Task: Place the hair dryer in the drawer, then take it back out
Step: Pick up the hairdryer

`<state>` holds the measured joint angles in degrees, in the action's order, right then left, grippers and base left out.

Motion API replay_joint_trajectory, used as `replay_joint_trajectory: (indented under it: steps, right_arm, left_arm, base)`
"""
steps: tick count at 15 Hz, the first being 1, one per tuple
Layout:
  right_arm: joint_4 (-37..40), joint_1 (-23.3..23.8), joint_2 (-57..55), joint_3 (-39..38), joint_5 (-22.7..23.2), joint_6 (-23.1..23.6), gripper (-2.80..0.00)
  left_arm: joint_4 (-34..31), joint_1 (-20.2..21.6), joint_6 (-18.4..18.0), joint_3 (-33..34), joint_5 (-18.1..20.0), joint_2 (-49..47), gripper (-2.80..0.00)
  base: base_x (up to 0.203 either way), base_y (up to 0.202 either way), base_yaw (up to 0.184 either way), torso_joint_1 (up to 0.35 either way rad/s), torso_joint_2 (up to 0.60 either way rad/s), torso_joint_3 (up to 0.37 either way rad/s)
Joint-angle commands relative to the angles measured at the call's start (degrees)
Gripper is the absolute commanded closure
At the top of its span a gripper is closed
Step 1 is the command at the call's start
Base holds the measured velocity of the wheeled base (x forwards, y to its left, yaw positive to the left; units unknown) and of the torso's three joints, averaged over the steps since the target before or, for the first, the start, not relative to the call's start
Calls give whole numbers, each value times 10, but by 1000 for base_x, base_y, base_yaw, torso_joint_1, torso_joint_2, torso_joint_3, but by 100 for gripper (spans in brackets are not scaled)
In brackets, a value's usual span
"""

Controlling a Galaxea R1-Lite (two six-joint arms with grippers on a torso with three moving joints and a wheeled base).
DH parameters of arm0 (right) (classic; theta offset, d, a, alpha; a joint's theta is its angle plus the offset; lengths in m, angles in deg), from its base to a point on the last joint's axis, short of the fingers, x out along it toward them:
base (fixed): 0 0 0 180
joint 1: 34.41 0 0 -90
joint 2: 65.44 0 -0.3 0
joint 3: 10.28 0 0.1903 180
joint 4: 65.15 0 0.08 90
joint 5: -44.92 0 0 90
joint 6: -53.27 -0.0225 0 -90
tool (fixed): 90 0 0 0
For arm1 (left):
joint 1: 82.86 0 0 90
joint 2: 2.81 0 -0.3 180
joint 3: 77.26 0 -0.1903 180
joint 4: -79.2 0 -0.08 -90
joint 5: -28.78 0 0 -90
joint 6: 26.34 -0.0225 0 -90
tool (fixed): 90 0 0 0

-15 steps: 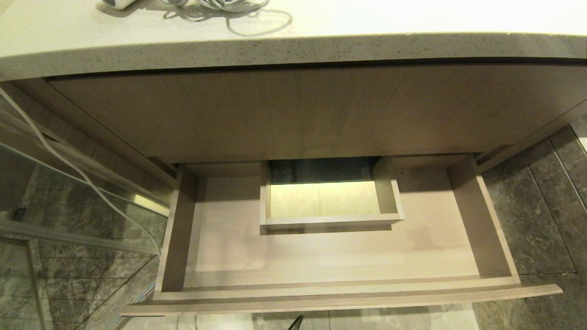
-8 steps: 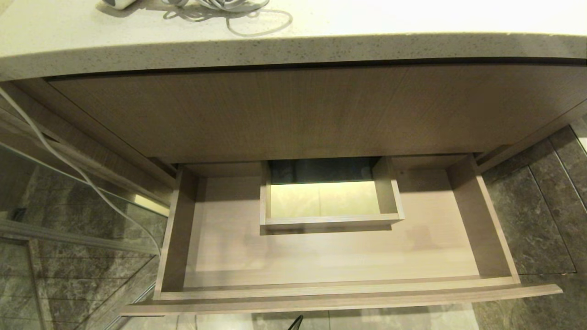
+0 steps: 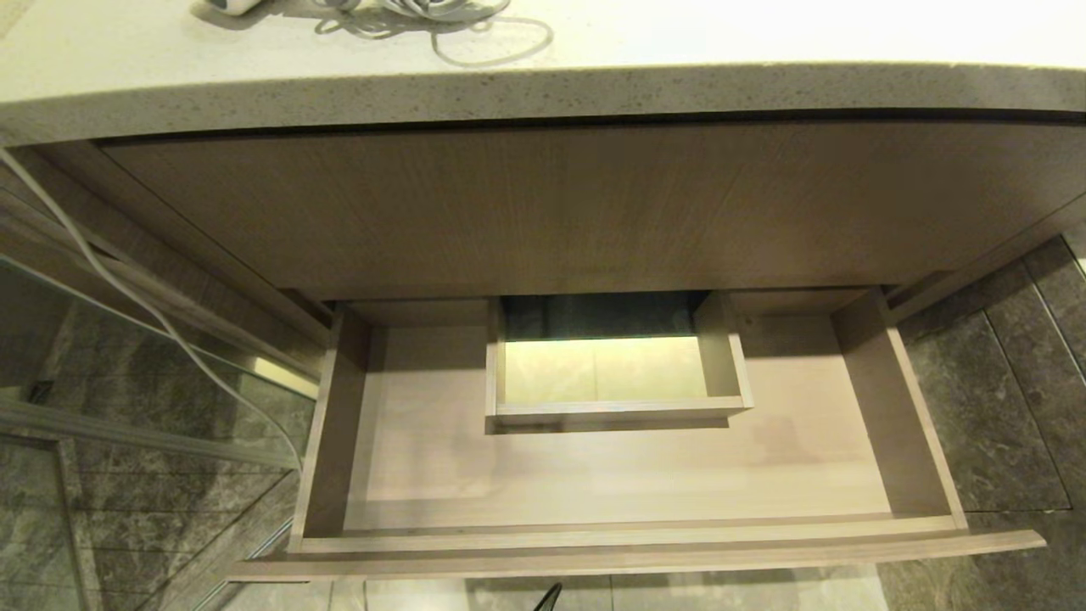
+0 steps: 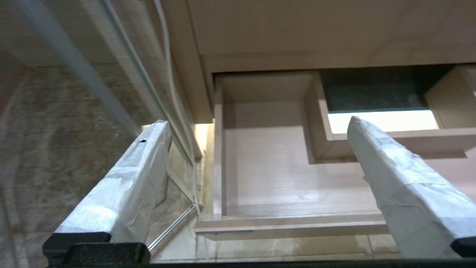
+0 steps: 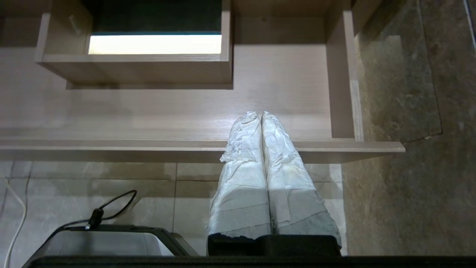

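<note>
The drawer [image 3: 628,560] stands pulled open below the counter, wide and shallow in light wood grain, with nothing lying on its floor. A boxed notch [image 3: 615,412] sits at its rear wall. On the counter top, at the far edge of the head view, only a bit of the white hair dryer [image 3: 231,5] and its loose cord [image 3: 475,25] show. My left gripper [image 4: 258,121] hangs open in front of the drawer's [image 4: 290,225] left end, holding nothing. My right gripper [image 5: 261,113] is shut and empty, before the drawer's [image 5: 148,143] right half. Neither gripper shows in the head view.
A speckled counter edge [image 3: 543,93] overhangs a tall wood-grain vanity panel [image 3: 577,212]. A glass panel [image 3: 127,373] and a white cable [image 3: 127,297] stand at the left. Dark stone floor [image 3: 1001,399] lies at the right. My base with a black cable [image 5: 100,216] sits below.
The whole head view has shifted slightly, so the camera moved. The drawer, the hair dryer and the cord keep their places.
</note>
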<state>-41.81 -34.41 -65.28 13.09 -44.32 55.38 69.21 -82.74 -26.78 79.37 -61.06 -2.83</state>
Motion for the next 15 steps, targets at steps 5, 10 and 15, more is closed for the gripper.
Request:
replay_joint_trajectory:
  steps: [5,10,15]
  right_arm:
    - [1,0,-1,-1,0,2,0]
    - [0,0,-1,-1,-1,-2,0]
    - [-1,0,-1,-1,-1,0,0]
  left_arm:
    - [1,1,7,23,0,0,-280]
    - [1,1,8,23,0,0,-280]
    - [1,1,7,23,0,0,-280]
  base:
    - [1,150,-4,2,2,5]
    - [0,17,1,1,0,0]
    - [0,0,0,0,0,0]
